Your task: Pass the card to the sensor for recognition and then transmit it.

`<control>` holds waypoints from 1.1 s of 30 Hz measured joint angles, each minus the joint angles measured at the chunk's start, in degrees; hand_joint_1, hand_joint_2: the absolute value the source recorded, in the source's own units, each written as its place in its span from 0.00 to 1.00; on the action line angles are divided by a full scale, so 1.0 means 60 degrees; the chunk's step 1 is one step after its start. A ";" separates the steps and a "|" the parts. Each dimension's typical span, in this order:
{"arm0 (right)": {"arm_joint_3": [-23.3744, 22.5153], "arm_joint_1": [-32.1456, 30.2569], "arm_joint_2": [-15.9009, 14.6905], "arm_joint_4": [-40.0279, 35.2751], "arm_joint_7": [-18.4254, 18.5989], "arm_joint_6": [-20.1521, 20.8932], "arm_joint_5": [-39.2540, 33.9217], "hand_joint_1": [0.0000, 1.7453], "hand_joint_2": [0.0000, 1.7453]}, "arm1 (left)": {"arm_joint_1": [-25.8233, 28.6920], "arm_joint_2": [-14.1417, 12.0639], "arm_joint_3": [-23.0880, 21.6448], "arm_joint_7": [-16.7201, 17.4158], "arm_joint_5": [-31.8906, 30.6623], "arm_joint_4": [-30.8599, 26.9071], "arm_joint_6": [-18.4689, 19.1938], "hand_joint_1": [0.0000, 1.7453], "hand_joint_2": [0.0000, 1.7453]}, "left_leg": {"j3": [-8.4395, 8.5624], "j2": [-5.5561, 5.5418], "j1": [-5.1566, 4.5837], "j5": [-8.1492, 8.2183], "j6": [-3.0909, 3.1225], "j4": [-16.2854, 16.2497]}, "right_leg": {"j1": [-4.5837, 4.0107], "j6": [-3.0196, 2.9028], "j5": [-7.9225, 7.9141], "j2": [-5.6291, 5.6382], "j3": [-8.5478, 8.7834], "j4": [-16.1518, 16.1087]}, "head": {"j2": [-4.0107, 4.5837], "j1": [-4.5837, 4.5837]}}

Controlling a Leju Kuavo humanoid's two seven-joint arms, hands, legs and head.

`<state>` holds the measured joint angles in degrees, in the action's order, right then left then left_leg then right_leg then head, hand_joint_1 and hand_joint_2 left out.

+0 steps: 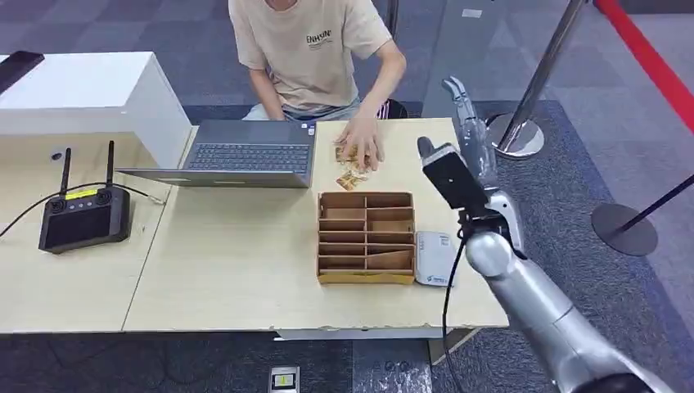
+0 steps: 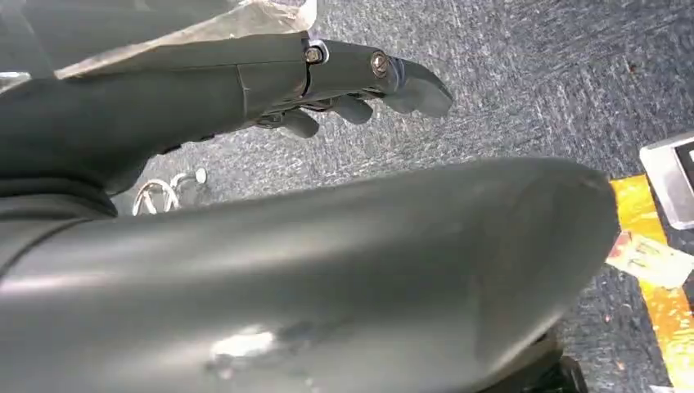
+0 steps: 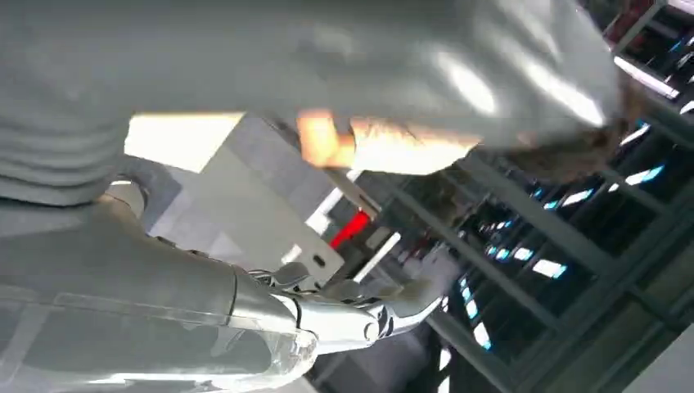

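The silver right hand [image 1: 473, 135] is up and empty with fingers straight, waiting for the small orange cards [image 1: 350, 168], at ten o'clock from it, under the person's hand [image 1: 361, 146].

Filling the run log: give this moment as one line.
right hand: raised, open, empty | small printed cards: under person's hand | brown compartment tray: on pale wooden table
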<state>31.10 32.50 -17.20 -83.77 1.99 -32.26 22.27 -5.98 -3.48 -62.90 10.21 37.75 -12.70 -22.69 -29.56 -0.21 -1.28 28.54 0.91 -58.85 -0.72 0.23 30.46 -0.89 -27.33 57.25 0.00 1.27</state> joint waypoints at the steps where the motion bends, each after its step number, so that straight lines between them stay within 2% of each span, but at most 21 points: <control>1: -0.0040 -0.0183 -0.0047 -0.0177 0.0015 0.0055 0.0118 0.00 1.00 | 0.0003 -0.0004 0.0007 0.0000 0.0022 0.0000 -0.0014 0.00 0.00 | 0.0000 0.0000 0.0000 0.0000 0.0000 0.0002 | 0.0000 0.0000 0.0000 0.0001 0.0000 0.0000 | 0.0000 -0.0004; 7: -0.0201 -0.1385 -0.0371 -0.1276 0.0674 0.0357 0.1824 0.02 1.00 | 0.0008 -0.0007 0.0095 0.0007 0.0204 0.0004 -0.0080 0.00 0.00 | -0.0002 0.0004 0.0001 0.0000 0.0000 0.0005 | -0.0004 0.0001 0.0003 0.0015 -0.0003 -0.0001 | 0.0000 -0.0004; 8: -0.0201 -0.1532 -0.0441 -0.1393 0.0762 0.0423 0.2096 0.31 1.00 | -0.0006 -0.0011 0.0109 0.0007 0.0233 0.0004 -0.0091 0.00 0.00 | -0.0002 0.0013 0.0001 0.0001 0.0000 0.0005 | -0.0004 0.0001 0.0003 0.0016 -0.0001 -0.0001 | 0.0000 0.0000; 9: -0.0197 -0.1667 -0.0496 -0.1524 0.0856 0.0470 0.2373 0.84 1.00 | -0.0013 -0.0011 0.0124 0.0022 0.0244 0.0004 -0.0098 0.00 0.00 | -0.0001 0.0011 0.0001 0.0001 0.0000 0.0005 | -0.0003 0.0001 0.0004 0.0014 -0.0001 -0.0001 | 0.0000 0.0000; 10: -0.0197 -0.1803 -0.0547 -0.1636 0.0947 0.0485 0.2630 0.85 1.00 | -0.0013 -0.0011 0.0138 0.0055 0.0248 0.0004 -0.0098 0.00 0.00 | -0.0003 0.0008 0.0001 0.0001 0.0000 0.0005 | -0.0003 0.0001 0.0004 0.0013 -0.0002 -0.0001 | 0.0000 0.0004; 13: -0.0186 -0.2085 -0.0631 -0.1786 0.1130 0.0503 0.3057 0.82 1.00 | -0.0014 -0.0015 0.0142 0.0131 0.0248 0.0007 -0.0098 0.00 0.00 | -0.0003 0.0013 0.0000 0.0001 0.0000 0.0005 | -0.0003 0.0002 0.0003 0.0014 -0.0001 -0.0001 | 0.0000 -0.0004; 14: -0.0175 -0.2156 -0.0656 -0.1830 0.1155 0.0521 0.3170 0.78 1.00 | -0.0019 -0.0015 0.0142 0.0164 0.0244 0.0007 -0.0098 0.00 0.00 | -0.0003 0.0012 0.0000 0.0001 0.0000 0.0005 | -0.0003 0.0002 0.0003 0.0014 0.0000 -0.0001 | 0.0000 0.0004; 19: -0.0153 -0.2329 -0.0714 -0.1921 0.1239 0.0576 0.3363 0.77 1.00 | -0.0023 -0.0015 0.0142 0.0171 0.0222 0.0007 -0.0095 0.00 0.00 | -0.0001 0.0012 0.0000 0.0001 0.0000 0.0004 | -0.0003 0.0002 0.0002 0.0014 0.0000 -0.0001 | 0.0000 0.0000; 20: -0.0142 -0.2341 -0.0721 -0.1932 0.1239 0.0576 0.3399 0.64 1.00 | -0.0024 -0.0015 0.0142 0.0175 0.0211 0.0007 -0.0095 0.00 0.00 | -0.0001 0.0012 0.0000 0.0001 0.0000 0.0005 | -0.0003 0.0002 0.0002 0.0014 0.0000 -0.0001 | 0.0000 0.0000; 22: -0.0128 -0.2369 -0.0722 -0.1950 0.1242 0.0572 0.3414 0.64 1.00 | -0.0025 -0.0015 0.0142 0.0168 0.0208 0.0007 -0.0116 0.00 0.00 | -0.0002 0.0011 0.0000 0.0001 0.0000 0.0005 | -0.0003 0.0002 0.0003 0.0014 0.0000 -0.0001 | 0.0000 0.0000; 24: -0.0091 -0.2384 -0.0725 -0.1950 0.1246 0.0565 0.3414 0.55 1.00 | -0.0027 -0.0018 0.0142 0.0164 0.0182 0.0007 -0.0135 0.00 0.00 | -0.0002 0.0012 0.0000 0.0001 0.0000 0.0005 | -0.0003 0.0002 0.0003 0.0014 -0.0001 -0.0001 | 0.0000 0.0000; 25: -0.0073 -0.2396 -0.0725 -0.1950 0.1246 0.0565 0.3414 0.55 1.00 | -0.0029 -0.0018 0.0142 0.0164 0.0179 0.0007 -0.0135 0.00 0.00 | -0.0001 0.0011 0.0000 0.0001 0.0000 0.0004 | -0.0003 0.0002 0.0003 0.0014 0.0000 -0.0001 | 0.0000 0.0000; 27: -0.0040 -0.2411 -0.0725 -0.1943 0.1220 0.0568 0.3476 0.46 1.00 | -0.0029 -0.0026 0.0142 0.0164 0.0168 0.0007 -0.0135 0.00 0.00 | -0.0002 0.0011 0.0000 0.0001 0.0000 0.0005 | -0.0003 0.0002 0.0003 0.0014 -0.0001 -0.0001 | 0.0000 0.0000; 28: -0.0018 -0.2413 -0.0725 -0.1943 0.1206 0.0576 0.3523 0.45 1.00 | -0.0030 -0.0026 0.0142 0.0164 0.0157 0.0007 -0.0135 0.00 0.00 | -0.0003 0.0012 0.0000 0.0001 0.0000 0.0005 | -0.0003 0.0002 0.0003 0.0014 -0.0001 -0.0001 | 0.0000 0.0000; 30: 0.0033 -0.2412 -0.0721 -0.1928 0.1188 0.0591 0.3629 0.31 1.00 | -0.0036 -0.0026 0.0142 0.0164 0.0149 0.0007 -0.0135 0.00 0.00 | -0.0002 0.0011 0.0000 0.0001 0.0000 0.0005 | -0.0003 0.0002 0.0003 0.0014 0.0000 -0.0001 | 0.0000 0.0000; 31: 0.0058 -0.2413 -0.0721 -0.1917 0.1180 0.0594 0.3647 0.29 1.00 | -0.0036 -0.0026 0.0142 0.0164 0.0146 0.0007 -0.0135 0.00 0.00 | -0.0003 0.0011 0.0000 0.0001 0.0000 0.0005 | -0.0003 0.0002 0.0003 0.0014 0.0000 -0.0001 | 0.0000 0.0000; 32: 0.0080 -0.2414 -0.0718 -0.1910 0.1177 0.0609 0.3665 0.23 1.00 | -0.0035 -0.0025 0.0142 0.0164 0.0146 0.0007 -0.0135 0.00 0.00 | -0.0003 0.0011 0.0000 0.0001 0.0000 0.0005 | -0.0003 0.0002 0.0003 0.0014 0.0000 -0.0001 | 0.0000 0.0000; 33: 0.0105 -0.2413 -0.0718 -0.1906 0.1173 0.0623 0.3680 0.24 1.00 | -0.0036 -0.0026 0.0139 0.0164 0.0142 0.0007 -0.0131 0.00 0.00 | -0.0003 0.0011 0.0000 0.0001 0.0000 0.0005 | -0.0003 0.0002 0.0003 0.0014 0.0000 0.0000 | 0.0000 0.0000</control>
<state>31.74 18.02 -21.51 -95.21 9.03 -28.52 44.35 -6.20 -3.63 -62.07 11.19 38.60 -12.66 -23.47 -29.58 -0.15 -1.27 28.55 0.91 -58.82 -0.74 0.24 30.47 -0.81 -27.33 57.25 0.00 1.27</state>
